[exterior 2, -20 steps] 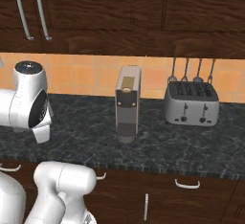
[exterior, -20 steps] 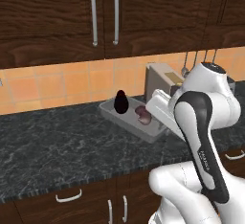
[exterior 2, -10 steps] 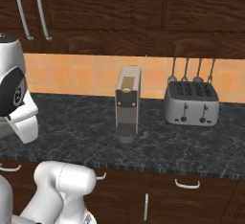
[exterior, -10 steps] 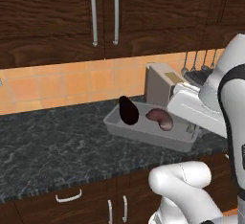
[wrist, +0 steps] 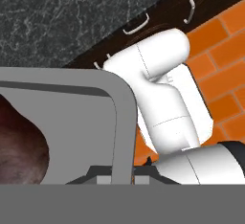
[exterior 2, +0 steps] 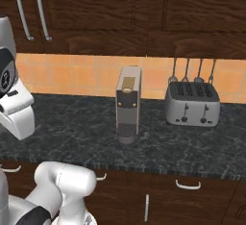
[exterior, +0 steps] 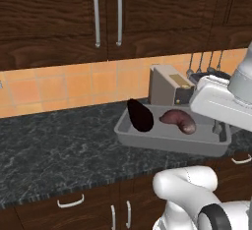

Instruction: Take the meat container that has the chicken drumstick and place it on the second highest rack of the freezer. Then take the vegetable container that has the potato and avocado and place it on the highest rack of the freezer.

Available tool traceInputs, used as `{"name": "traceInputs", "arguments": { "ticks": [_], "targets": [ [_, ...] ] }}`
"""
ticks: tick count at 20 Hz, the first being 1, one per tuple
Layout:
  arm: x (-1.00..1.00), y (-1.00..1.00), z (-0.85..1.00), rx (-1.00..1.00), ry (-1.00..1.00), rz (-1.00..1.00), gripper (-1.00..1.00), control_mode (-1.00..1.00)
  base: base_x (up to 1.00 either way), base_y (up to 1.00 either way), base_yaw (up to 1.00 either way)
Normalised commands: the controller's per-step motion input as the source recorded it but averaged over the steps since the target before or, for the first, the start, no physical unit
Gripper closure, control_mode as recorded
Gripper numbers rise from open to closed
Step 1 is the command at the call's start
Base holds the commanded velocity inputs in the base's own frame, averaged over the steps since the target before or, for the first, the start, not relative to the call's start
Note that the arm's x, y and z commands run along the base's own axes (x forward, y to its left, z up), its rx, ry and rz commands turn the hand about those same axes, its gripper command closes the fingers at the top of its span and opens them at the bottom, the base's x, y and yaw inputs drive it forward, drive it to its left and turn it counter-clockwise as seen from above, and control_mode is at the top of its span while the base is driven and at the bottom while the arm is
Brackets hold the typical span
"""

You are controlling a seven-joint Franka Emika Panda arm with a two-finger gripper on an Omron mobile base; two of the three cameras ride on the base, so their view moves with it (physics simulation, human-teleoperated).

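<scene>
The grey vegetable container (exterior: 170, 138) hangs tilted just above the black counter (exterior: 59, 148). Inside it, the near-black avocado (exterior: 140, 115) stands at the left and the reddish potato (exterior: 178, 120) lies in the middle. My gripper (exterior: 217, 126) is shut on the container's right rim, with the white hand above it. In the hand view the gripper (wrist: 122, 175) clamps the container's grey rim (wrist: 123, 117), and part of the potato (wrist: 19, 144) shows inside at the left.
A coffee machine (exterior 2: 129, 105) stands on the counter behind the container (exterior: 166, 84). A silver toaster (exterior 2: 192, 105) sits to its right, with utensils hanging above it. Dark wall cabinets (exterior: 106, 15) hang overhead, and drawers run below the counter edge.
The arm has swung the container away from the wall toward the counter's front edge, so it now looms larger and lower. The grip stays shut on its rim.
</scene>
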Motion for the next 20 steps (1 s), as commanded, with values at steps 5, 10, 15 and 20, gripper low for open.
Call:
{"name": "traceInputs", "arguments": {
  "ticks": [5, 10, 15, 20],
  "targets": [
    [-0.20, 0.00, 0.00, 0.00, 0.00, -0.01, 1.00, 1.00, -0.14, 0.00, -0.02],
    [0.00, 0.00, 0.00, 0.00, 0.00, 0.00, 1.00, 1.00, -1.00, -0.08, -0.31],
    [0.00, 0.00, 0.00, 0.00, 0.00, 0.00, 1.00, 1.00, -0.84, -0.03, -0.61],
    [0.00, 0.00, 0.00, 0.00, 0.00, 0.00, 1.00, 1.00, -0.09, -0.02, -0.89]
  ]
}}
